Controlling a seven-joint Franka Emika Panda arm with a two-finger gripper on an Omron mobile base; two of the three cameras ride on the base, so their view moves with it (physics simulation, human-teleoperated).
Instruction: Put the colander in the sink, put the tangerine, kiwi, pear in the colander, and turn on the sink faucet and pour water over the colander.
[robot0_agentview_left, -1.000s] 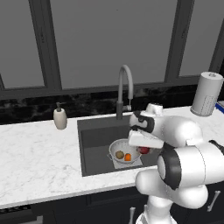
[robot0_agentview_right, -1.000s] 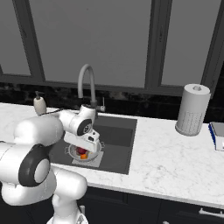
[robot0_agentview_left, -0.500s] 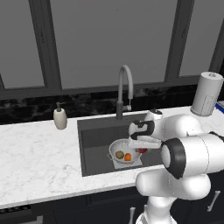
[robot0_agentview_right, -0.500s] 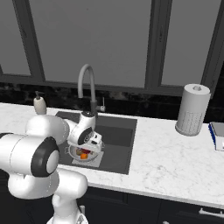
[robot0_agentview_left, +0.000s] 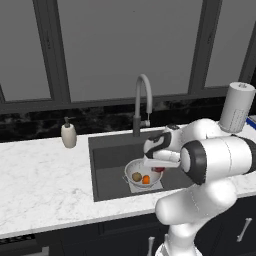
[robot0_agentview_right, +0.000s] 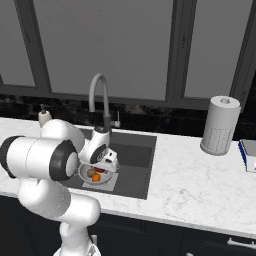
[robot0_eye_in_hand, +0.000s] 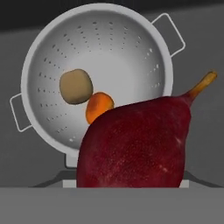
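- The colander (robot0_eye_in_hand: 98, 78) sits inside the sink (robot0_agentview_left: 107, 160), on the pale square panel at the basin bottom; in the left base view it lies near the basin's centre, slightly toward the front.
- The kiwi (robot0_eye_in_hand: 76, 86) rests in the colander bowl, left of centre in the hand view.
- The tangerine (robot0_eye_in_hand: 98, 106) lies in the bowl just beside the kiwi; whether the two touch cannot be told.
- The pear (robot0_eye_in_hand: 138, 144) fills the lower right of the hand view, close to the camera, its stem pointing to the upper right. It overlaps the colander's near rim and part of the tangerine from this angle.
- In the left base view, the pear (robot0_agentview_left: 158, 169) shows as a small red patch under the hand, at the colander's right edge.
- The gripper (robot0_agentview_left: 159, 166) hangs low over the sink, above the right side of the colander. Its fingers clamp the pear.
- The sink faucet (robot0_agentview_left: 142, 102) stands at the back edge of the sink, its arched spout curving forward over the basin.
- A beige soap dispenser (robot0_agentview_left: 68, 134) stands on the counter (robot0_agentview_left: 45, 185), left of the sink.
- A paper towel roll (robot0_agentview_right: 219, 125) stands on the counter, well to the right of the sink.
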